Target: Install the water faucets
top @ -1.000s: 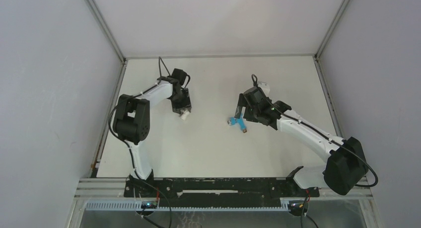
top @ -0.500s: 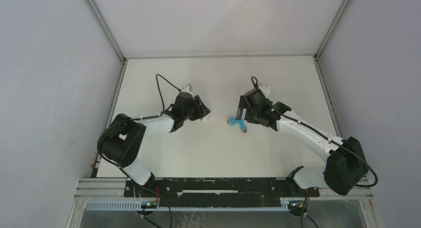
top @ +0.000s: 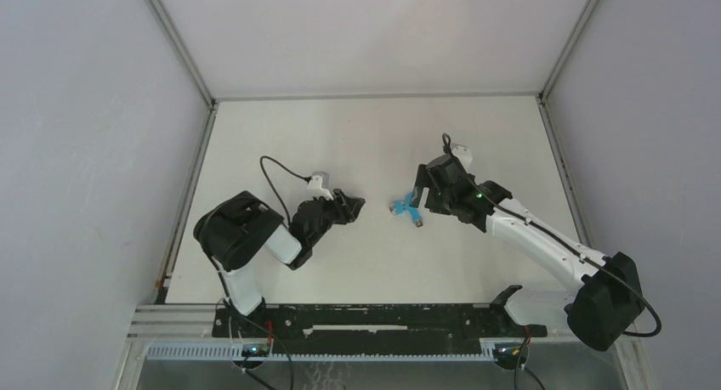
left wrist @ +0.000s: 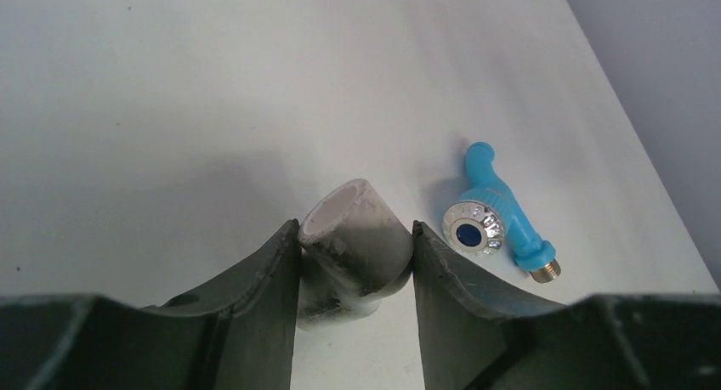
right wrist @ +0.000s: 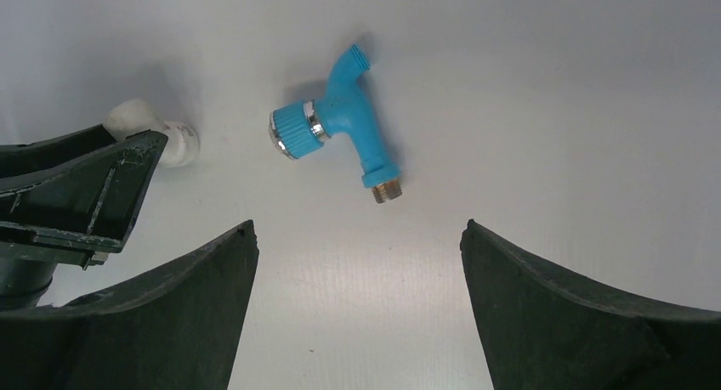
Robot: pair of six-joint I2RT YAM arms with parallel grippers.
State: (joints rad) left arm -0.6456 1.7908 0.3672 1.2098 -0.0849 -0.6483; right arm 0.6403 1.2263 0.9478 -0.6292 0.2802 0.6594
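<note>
Starting at the near edge, both arms rise from the black mounting bar (top: 366, 318) and reach out over the pale counter (top: 383, 127). The left arm is folded low and tight, elbow tucked near its base, and its wrist points right toward the middle.

The left claw (top: 353, 207) is partly closed, and it has something! In the left wrist view its two dark fingers (left wrist: 272, 271) press on either side of a short white fitting (left wrist: 344, 216), a scuffed cylinder tilted with its flat round end up and away from the camera. That's a firm squeeze, both sides in contact.

Just past it, to the right, is the blue faucet (top: 406, 209). It lies on its side on the counter between the two claws, near the fitting but not touching it. The left wrist camera looks at its round knob (left wrist: 469, 228) head-on, with a chrome ring around a dark-blue centre. The threaded metal end sits at lower right and the spout curves away.

Now the right side. The right claw (top: 417, 193) hangs over the faucet with its jaws spread wide, holding nothing. From its own camera the faucet (right wrist: 340, 131) lies ahead of the gap, clear of both fingers (right wrist: 170, 305). The knob points left, the spout up, and the brass thread down and to the right. The left claw's tip and the white fitting (right wrist: 153, 127) peek in at the left edge.

Beyond that, bare counter runs to the back wall.
</note>
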